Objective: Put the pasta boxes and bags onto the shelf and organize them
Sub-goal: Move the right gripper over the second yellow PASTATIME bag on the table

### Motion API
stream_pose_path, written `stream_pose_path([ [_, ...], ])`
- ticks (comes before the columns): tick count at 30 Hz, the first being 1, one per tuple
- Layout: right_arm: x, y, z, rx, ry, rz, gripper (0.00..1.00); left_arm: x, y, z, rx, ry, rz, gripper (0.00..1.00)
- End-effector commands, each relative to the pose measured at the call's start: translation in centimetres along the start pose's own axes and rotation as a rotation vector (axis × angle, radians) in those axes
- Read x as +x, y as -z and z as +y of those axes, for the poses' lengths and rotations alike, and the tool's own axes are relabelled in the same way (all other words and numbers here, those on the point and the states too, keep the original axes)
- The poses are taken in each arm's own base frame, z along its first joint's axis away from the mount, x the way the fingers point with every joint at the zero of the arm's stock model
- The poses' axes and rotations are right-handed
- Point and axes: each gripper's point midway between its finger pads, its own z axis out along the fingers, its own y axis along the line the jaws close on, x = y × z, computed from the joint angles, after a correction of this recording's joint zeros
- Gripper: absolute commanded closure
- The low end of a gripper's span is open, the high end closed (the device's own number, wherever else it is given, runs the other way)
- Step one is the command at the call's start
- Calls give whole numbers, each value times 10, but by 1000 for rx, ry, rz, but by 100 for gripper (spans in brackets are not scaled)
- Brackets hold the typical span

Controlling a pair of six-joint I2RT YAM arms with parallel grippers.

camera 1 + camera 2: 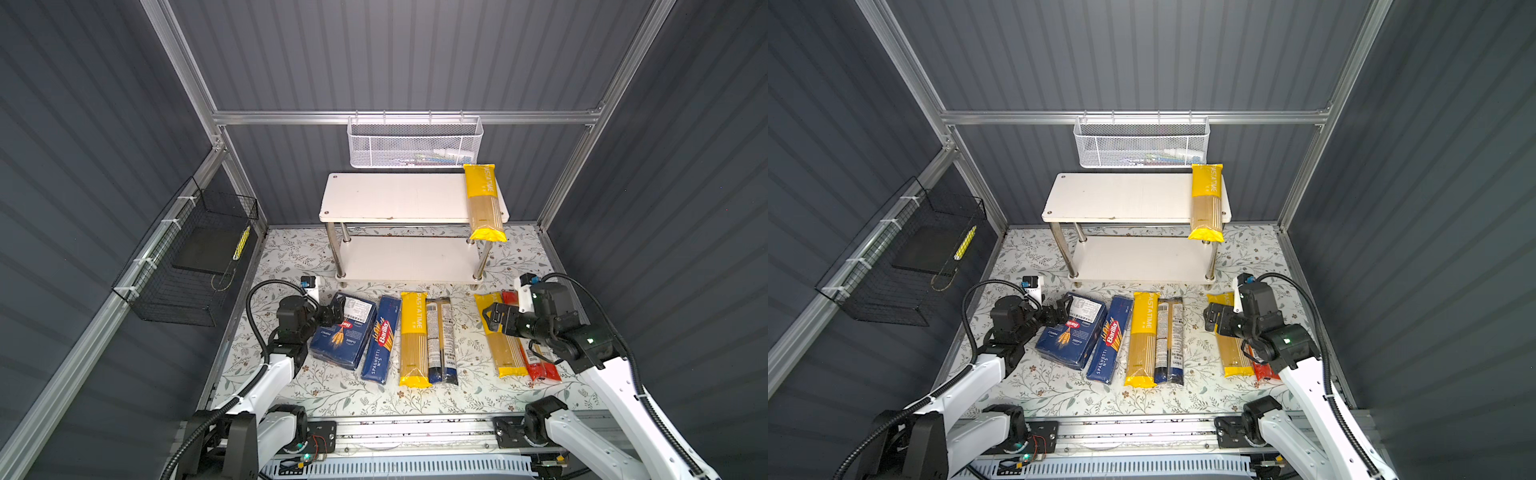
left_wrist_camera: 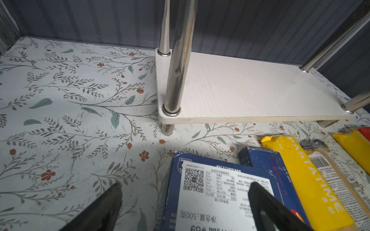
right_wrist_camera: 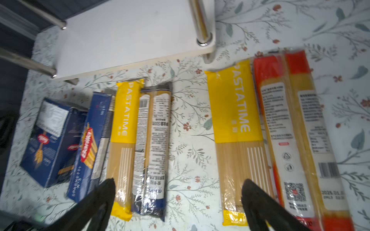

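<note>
The shelf (image 1: pixel 395 199) stands at the back, with one yellow bag (image 1: pixel 484 203) on its top board's right end, overhanging the front. On the table lie the wide pasta box (image 1: pixel 343 336), the slim SPAGHETTI box (image 1: pixel 381 338), a yellow bag (image 1: pixel 413 338), a dark blue-black bag (image 1: pixel 441 338), another yellow bag (image 1: pixel 503 349) and a red-ended bag (image 1: pixel 538 365). My left gripper (image 2: pixel 185 202) is open at the wide box's (image 2: pixel 210 200) far end, one finger over its white label. My right gripper (image 3: pixel 179 192) hovers open above the right yellow bag (image 3: pixel 236 124), holding nothing.
A white mesh basket (image 1: pixel 415 141) hangs on the back rail above the shelf. A black wire basket (image 1: pixel 191 257) hangs on the left wall. The shelf's lower board (image 1: pixel 411 257) is bare. Dark walls close in the floral table (image 1: pixel 332 390) on three sides.
</note>
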Motion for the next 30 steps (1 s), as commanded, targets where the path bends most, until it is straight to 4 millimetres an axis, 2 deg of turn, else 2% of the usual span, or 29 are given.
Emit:
stream_pose_path([
  [1, -15, -5, -20, 81, -101, -149, 1, -6, 6, 0, -10, 7, -41, 1],
  [5, -11, -18, -28, 119, -108, -149, 1, -5, 4, -1, -2, 7, -32, 1],
  [8, -4, -30, -38, 186, -104, -89, 1, -5, 1, -2, 5, 2, -21, 1],
  [13, 5, -48, -40, 228, -73, 7, 1, -4, 0, -2, 8, 3, -17, 1],
  [30, 3, -77, -53, 351, 40, 160, 1, -4, 0, -3, 12, 1, -15, 1],
])
